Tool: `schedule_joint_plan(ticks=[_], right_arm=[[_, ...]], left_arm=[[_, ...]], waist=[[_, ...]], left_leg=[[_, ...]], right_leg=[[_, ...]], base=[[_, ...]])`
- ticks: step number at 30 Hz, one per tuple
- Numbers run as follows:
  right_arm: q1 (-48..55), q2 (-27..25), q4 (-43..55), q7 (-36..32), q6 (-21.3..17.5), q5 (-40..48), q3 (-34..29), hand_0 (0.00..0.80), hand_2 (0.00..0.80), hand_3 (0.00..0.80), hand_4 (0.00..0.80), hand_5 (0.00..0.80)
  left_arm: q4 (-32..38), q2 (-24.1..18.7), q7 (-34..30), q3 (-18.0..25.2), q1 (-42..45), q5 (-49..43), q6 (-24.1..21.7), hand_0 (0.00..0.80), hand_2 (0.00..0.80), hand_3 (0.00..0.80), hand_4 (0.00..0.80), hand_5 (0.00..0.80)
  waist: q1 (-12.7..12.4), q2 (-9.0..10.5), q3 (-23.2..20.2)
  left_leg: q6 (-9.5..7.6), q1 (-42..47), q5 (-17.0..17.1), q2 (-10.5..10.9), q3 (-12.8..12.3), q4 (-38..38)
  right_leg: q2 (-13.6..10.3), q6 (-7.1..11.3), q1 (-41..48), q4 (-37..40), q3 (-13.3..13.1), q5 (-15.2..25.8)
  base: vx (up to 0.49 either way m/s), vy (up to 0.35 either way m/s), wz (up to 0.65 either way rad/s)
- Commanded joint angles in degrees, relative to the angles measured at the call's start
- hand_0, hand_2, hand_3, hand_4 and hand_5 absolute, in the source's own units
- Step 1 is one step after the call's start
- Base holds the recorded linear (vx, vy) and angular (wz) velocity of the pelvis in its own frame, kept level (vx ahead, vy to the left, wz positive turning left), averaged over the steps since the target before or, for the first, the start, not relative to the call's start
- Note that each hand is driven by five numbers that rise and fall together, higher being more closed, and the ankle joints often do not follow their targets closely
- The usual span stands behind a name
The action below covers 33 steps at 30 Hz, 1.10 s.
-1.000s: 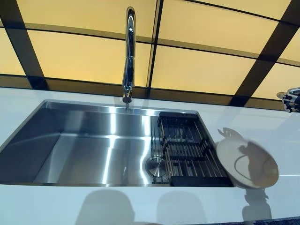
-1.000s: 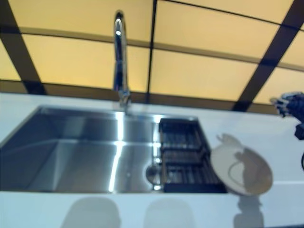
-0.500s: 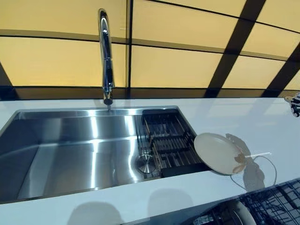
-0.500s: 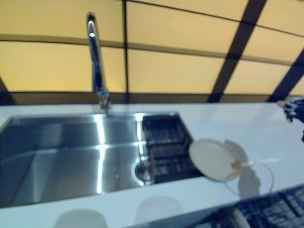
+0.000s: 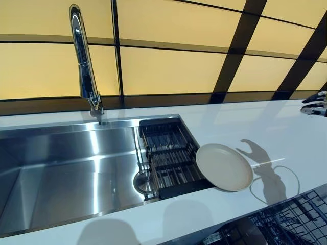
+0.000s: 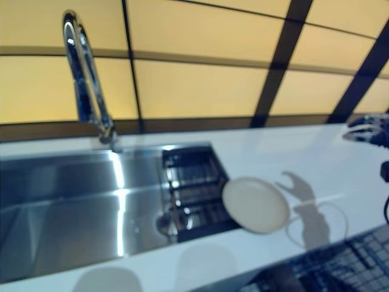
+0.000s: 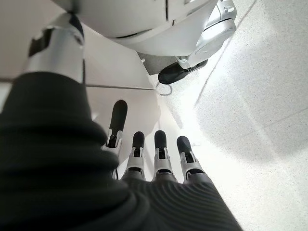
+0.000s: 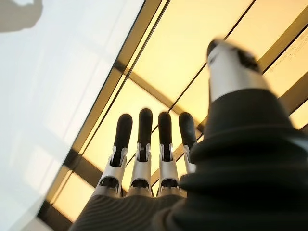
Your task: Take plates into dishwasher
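A cream plate (image 5: 224, 167) leans tilted on the right end of the black rack (image 5: 166, 153) in the sink, its right side over the white counter (image 5: 286, 138). The open dishwasher rack (image 5: 291, 219) shows at the lower right, below the counter's front edge. My right hand (image 5: 316, 102) hovers over the counter at the far right, well right of the plate; its fingers (image 8: 144, 144) are straight and hold nothing. My left hand (image 7: 144, 159) hangs low beside the robot, over the floor, fingers straight and empty.
A steel sink (image 5: 61, 168) with a tall chrome tap (image 5: 84, 66) fills the left. A drain (image 5: 143, 181) lies beside the rack. A yellow panelled wall with dark strips (image 5: 168, 66) runs behind the counter. The shadow of a thin wire loop (image 5: 286, 178) lies right of the plate.
The camera has swung to the right, so sink and plate shift left in view and the dishwasher rack comes into view at the lower right. The plate keeps its place on the rack.
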<state>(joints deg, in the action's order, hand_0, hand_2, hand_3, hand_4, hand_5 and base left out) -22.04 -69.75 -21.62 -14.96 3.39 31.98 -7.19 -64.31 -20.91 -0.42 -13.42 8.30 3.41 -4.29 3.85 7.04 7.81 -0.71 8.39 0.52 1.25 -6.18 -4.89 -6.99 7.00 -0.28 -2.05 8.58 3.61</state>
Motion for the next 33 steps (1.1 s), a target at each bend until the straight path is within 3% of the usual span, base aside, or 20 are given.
schedule_joint_plan(ticks=[1,16,23,33], right_arm=[[-1.9,2.0,4.2,3.4,-4.3,-2.0,-1.9,0.0,0.0,0.0,0.0,0.0],[10.7,17.6,22.6,15.4,-5.1,-11.9,-4.6,0.0,0.0,0.0,0.0,0.0],[17.1,23.4,31.0,24.0,-7.3,-23.3,-6.3,0.0,0.0,0.0,0.0,0.0],[23.7,30.6,38.0,27.7,-9.9,-24.2,-6.4,0.0,0.0,0.0,0.0,0.0]], left_arm=[[0.3,-1.2,0.6,1.2,-4.1,-0.6,-3.1,0.0,0.0,0.0,0.0,0.0],[-0.8,0.8,0.9,2.3,-5.4,0.0,-4.0,0.0,0.0,0.0,0.0,0.0],[-1.9,2.1,1.4,2.7,-5.2,0.4,-4.6,0.0,0.0,0.0,0.0,0.0],[-1.2,3.2,1.1,3.0,-5.0,0.4,-4.0,0.0,0.0,0.0,0.0,0.0]], waist=[[-0.5,0.91,-0.4],[2.0,-0.23,0.4],[3.3,-1.21,0.2],[5.0,-2.48,-0.1]], left_leg=[[-1.77,3.0,-5.9,2.9,1.0,0.1],[-2.2,3.7,-6.3,3.3,0.6,0.0],[-2.57,4.2,-6.9,3.5,-0.1,0.1],[-2.84,4.8,-7.2,3.9,-1.3,0.3]], right_leg=[[-3.2,4.99,-7.3,-2.3,-0.8,11.3],[-3.5,5.05,-9.0,-4.5,-2.5,12.4],[-3.6,4.86,-9.0,-5.1,-3.7,12.1],[-4.0,4.89,-9.3,-6.4,-5.4,12.1]], base=[[0.004,0.021,0.04],[-0.005,0.004,-0.02],[-0.005,0.013,-0.02],[-0.015,0.037,-0.06]])
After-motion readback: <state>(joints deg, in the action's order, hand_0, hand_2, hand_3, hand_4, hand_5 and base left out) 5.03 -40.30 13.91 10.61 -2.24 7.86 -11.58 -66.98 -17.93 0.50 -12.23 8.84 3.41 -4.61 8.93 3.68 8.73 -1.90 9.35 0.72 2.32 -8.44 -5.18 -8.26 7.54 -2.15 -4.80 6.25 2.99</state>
